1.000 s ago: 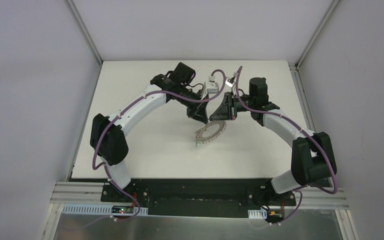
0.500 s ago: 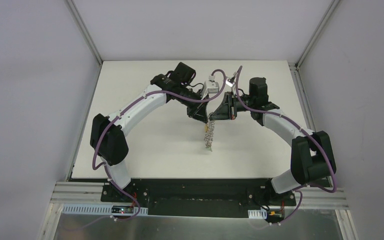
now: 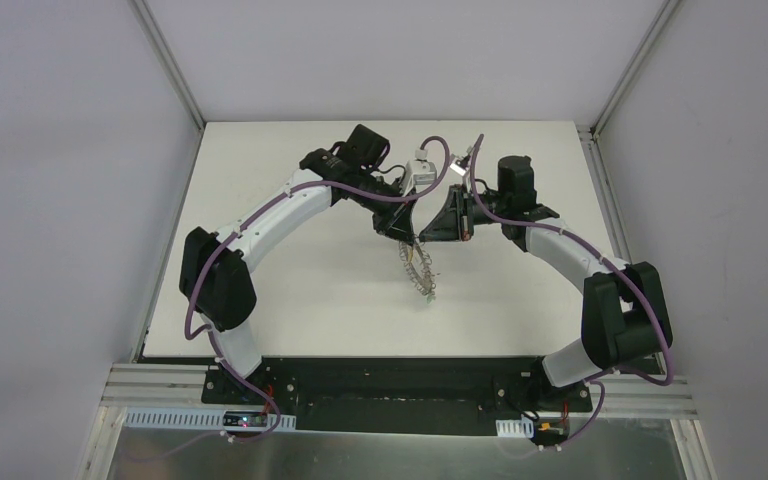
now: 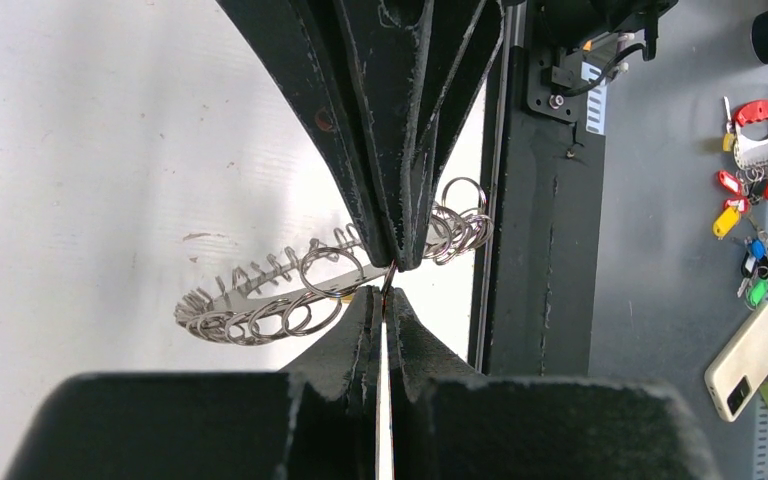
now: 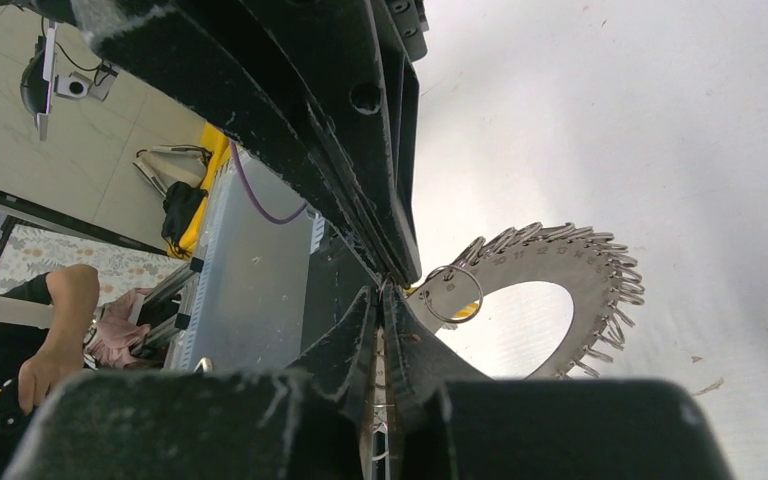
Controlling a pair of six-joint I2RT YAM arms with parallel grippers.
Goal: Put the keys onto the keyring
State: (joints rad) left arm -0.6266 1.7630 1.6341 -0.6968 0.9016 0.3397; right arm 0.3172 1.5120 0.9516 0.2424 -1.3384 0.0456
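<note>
White desk (image 3: 290,260) below. Held edge-on over it between two meeting claws: keyring (image 3: 418,270), rim fringed with wire loops. Right claw (image 3: 427,238) pinching that rim. Left claw (image 3: 407,232) pressed together, tips against the fringe. Sliver of yellow-gold key (image 5: 466,313) behind one loop.

I see both arms bowed inward toward each other — my left hand (image 3: 411,237) and right hand (image 3: 427,237) meet tip to tip, the left angled downward, the right nearly level, fingers pressed together on each.
</note>
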